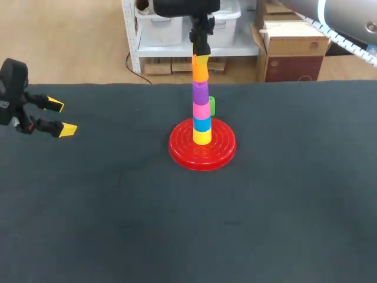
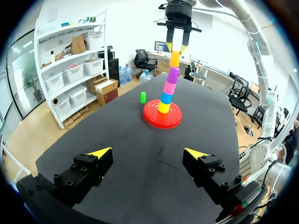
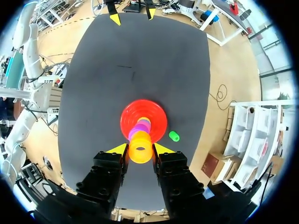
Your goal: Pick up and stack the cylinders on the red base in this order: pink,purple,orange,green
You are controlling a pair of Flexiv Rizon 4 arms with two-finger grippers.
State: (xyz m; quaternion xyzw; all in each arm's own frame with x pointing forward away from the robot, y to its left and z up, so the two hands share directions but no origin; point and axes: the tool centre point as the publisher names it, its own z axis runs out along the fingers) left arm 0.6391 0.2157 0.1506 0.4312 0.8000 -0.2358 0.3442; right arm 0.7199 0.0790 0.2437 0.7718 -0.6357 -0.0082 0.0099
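Your right gripper [image 1: 201, 58] is clenched on the orange cylinder [image 1: 200, 71], which it holds upright straight above the stack, its axis in line with the column. On the red base [image 1: 182, 150] the yellow cylinder [image 1: 202, 137], blue cylinder [image 1: 202, 124], pink cylinder [image 1: 201, 109] and purple cylinder [image 1: 200, 93] stand from the bottom up. Orange looks to touch purple, though you cannot tell if it is seated. The green cylinder [image 1: 211, 106] waits on the counter [image 1: 118, 224] just behind the base, nearer your right arm. Your left gripper [image 1: 62, 117] hangs released, well apart at the counter's left.

Right end effector [image 1: 201, 58] on orange cylinder [image 1: 201, 72]
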